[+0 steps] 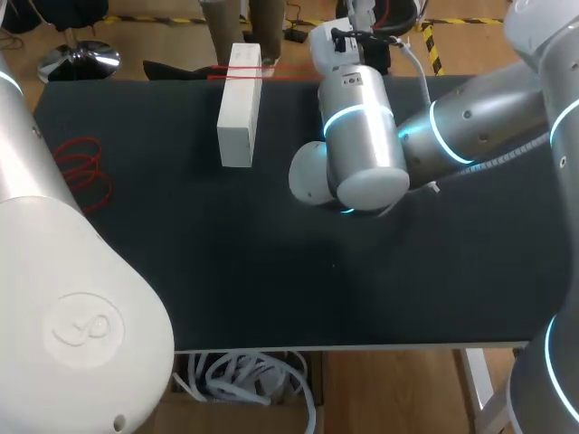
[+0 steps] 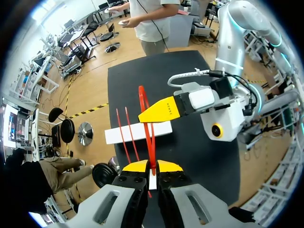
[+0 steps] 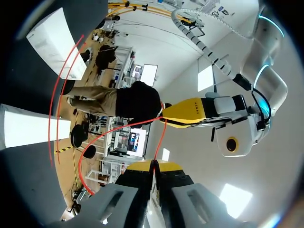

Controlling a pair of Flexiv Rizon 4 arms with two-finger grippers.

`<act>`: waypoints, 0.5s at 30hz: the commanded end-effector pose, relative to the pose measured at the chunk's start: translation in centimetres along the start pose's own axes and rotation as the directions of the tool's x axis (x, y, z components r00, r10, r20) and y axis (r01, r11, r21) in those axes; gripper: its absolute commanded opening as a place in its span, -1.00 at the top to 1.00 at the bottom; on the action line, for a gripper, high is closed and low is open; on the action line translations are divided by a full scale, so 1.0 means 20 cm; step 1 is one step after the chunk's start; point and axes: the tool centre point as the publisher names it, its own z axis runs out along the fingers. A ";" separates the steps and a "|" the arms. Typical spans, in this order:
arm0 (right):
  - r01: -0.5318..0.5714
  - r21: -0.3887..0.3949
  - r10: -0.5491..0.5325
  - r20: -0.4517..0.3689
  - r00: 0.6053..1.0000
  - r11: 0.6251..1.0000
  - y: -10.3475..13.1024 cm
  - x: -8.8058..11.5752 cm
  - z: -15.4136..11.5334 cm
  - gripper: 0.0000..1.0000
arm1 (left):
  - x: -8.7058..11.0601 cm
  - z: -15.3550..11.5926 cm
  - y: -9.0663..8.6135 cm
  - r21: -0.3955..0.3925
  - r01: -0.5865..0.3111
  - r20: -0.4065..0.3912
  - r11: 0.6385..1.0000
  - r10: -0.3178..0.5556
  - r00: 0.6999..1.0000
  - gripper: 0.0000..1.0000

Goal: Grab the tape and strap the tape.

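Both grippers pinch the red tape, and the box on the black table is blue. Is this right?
No: the box is white, not blue, as the head view shows. The left gripper and right gripper do pinch the red tape.

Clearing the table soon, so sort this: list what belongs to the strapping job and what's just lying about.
Job: red tape, white box, left gripper and right gripper, both shut on the tape.
Lying about: red coil on the table beside my left arm; whether it joins the tape is unclear.

Right fingers (image 3: 137, 166) out of frame, head view.
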 end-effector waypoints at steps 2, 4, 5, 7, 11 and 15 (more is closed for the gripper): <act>0.009 -0.017 -0.010 -0.021 1.000 1.000 -0.01 -0.04 -0.01 1.00 | 0.00 -0.01 0.00 -0.004 0.001 -0.002 1.000 -0.001 1.000 1.00; 0.010 -0.018 -0.011 -0.024 1.000 1.000 -0.01 -0.04 -0.01 1.00 | 0.00 -0.01 0.00 -0.004 0.001 -0.002 1.000 -0.001 1.000 1.00; 0.010 -0.018 -0.011 -0.026 1.000 1.000 0.00 -0.04 -0.01 1.00 | 0.00 -0.01 0.00 -0.004 0.001 -0.002 1.000 -0.001 1.000 1.00; 0.012 -0.019 -0.012 -0.029 1.000 1.000 0.00 -0.03 -0.01 1.00 | 0.00 -0.01 0.00 -0.004 0.001 -0.002 1.000 -0.001 1.000 1.00; 0.012 -0.020 -0.013 -0.030 0.999 1.000 0.01 -0.04 -0.01 1.00 | 0.00 -0.01 0.00 -0.004 0.001 -0.002 1.000 -0.001 1.000 1.00; 0.014 -0.027 -0.015 -0.034 0.999 1.000 0.02 -0.04 -0.01 1.00 | 0.00 -0.01 0.00 -0.004 0.001 -0.002 1.000 -0.001 1.000 1.00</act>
